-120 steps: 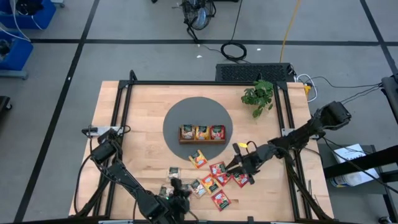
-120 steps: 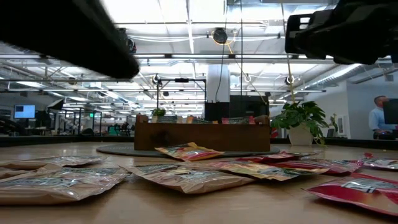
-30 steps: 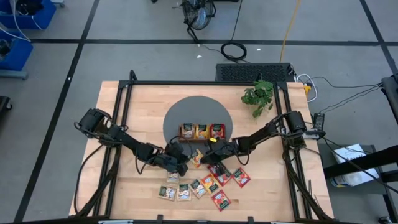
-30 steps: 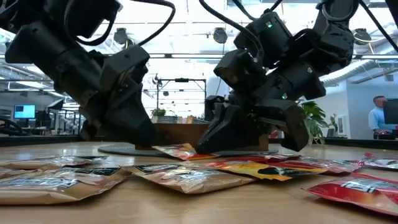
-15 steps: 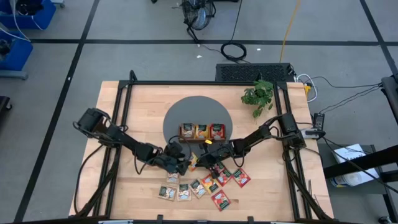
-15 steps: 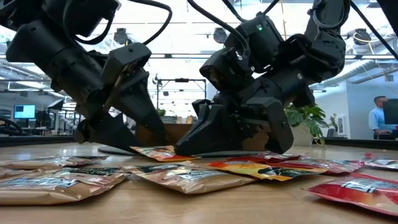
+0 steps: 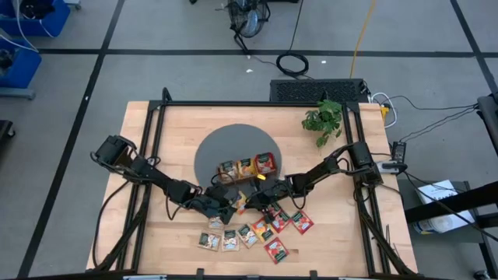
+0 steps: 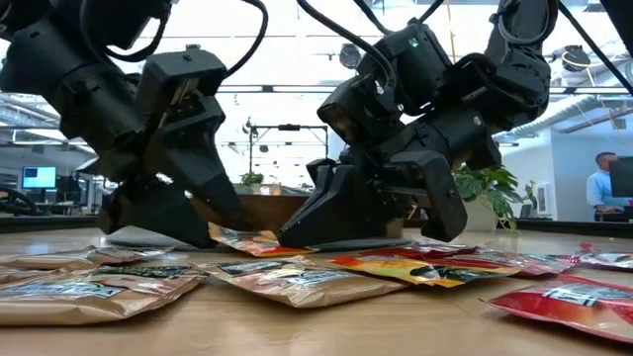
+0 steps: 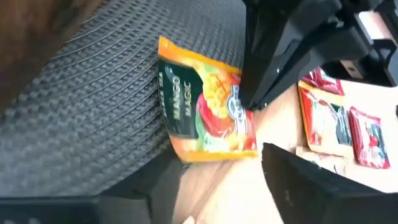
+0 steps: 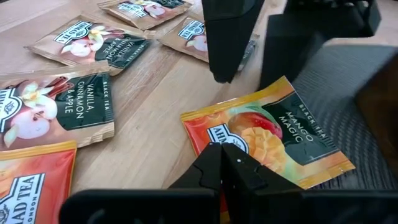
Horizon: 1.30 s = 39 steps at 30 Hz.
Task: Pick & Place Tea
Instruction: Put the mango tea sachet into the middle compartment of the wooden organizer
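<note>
Mango tea sachet: flat, half on the grey round mat, just near of the wooden tray. Left gripper: fingers apart, straddling the sachet. Right gripper: fingers together, tips on the sachet's near edge; remaining sachets scattered nearer on the table.

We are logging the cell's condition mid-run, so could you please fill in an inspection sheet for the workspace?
Surface: wooden table with a round grey mat.
Job's things: mango tea sachet half on the mat's edge; other tea sachets scattered on the wood; wooden tray on the mat, askew, holding sachets.
Clutter: potted plant at the far right of the table.
Grippers: left pincer open, straddling the mango sachet; right pincer shut, tip on that sachet.
Cables: coiled black cable and yellow cable on the floor.
Surroundings: a person in the room behind.
</note>
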Motion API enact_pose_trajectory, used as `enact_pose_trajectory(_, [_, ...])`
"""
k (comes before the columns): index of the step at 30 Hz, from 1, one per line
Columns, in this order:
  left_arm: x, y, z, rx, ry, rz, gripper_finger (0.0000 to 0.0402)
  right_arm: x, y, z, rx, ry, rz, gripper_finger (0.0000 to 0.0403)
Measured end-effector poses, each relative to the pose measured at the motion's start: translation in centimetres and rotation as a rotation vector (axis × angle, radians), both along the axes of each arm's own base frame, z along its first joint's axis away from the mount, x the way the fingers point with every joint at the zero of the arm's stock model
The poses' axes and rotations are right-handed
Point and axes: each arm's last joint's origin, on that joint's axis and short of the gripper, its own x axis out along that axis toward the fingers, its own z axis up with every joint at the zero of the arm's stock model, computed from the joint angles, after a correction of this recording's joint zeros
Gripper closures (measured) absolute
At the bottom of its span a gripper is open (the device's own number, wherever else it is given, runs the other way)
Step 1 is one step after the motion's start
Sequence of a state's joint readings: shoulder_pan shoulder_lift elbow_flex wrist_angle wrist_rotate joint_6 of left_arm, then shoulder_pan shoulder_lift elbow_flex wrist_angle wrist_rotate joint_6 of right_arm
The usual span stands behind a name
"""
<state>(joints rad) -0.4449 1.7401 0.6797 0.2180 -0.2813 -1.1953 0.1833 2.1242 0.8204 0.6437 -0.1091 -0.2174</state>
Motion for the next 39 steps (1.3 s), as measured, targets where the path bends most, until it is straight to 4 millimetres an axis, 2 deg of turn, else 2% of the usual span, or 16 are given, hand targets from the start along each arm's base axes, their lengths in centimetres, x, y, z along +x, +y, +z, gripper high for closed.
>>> enact_pose_trajectory(13, [0.4, 1.4, -0.1, 0.097, -0.009, 0.066, 0.0349, 0.0, 0.1, 0.1, 0.003, -0.019, 0.002, 0.0403])
enact_pose_trajectory(18, [0.5, 1.5, -0.1, 0.123, -0.016, 0.041, 0.0394, 0.0, 0.1, 0.1, 0.003, -0.020, 0.002, 0.0403])
enact_pose_trajectory(22, [0.7, 1.4, 0.1, 0.135, -0.039, 0.012, 0.0389, 0.1, 0.1, 0.1, 0.004, -0.025, 0.003, 0.0403])
enact_pose_trajectory(27, [0.7, 1.3, 0.1, 0.129, -0.046, -0.015, 0.0339, 0.1, 0.1, 0.1, 0.004, -0.033, 0.003, 0.0403])
enact_pose_trajectory(30, [0.7, 1.3, 0.1, 0.135, -0.046, -0.020, 0.0323, 0.1, 0.1, 0.1, 0.004, -0.037, 0.004, 0.0403])
enact_pose_trajectory(33, [0.7, 1.3, 0.1, 0.169, -0.046, -0.054, 0.0337, 0.1, 0.1, 0.2, 0.004, -0.043, 0.004, 0.0403])
enact_pose_trajectory(37, [0.8, 1.0, 0.4, 0.250, -0.080, -0.112, 0.0392, 0.3, 0.1, 0.4, 0.026, -0.073, -0.017, 0.0403])
enact_pose_trajectory(39, [1.1, 0.5, 0.8, 0.293, -0.117, -0.150, 0.0393, 0.4, 0.3, 0.5, 0.028, -0.084, -0.011, 0.0402])
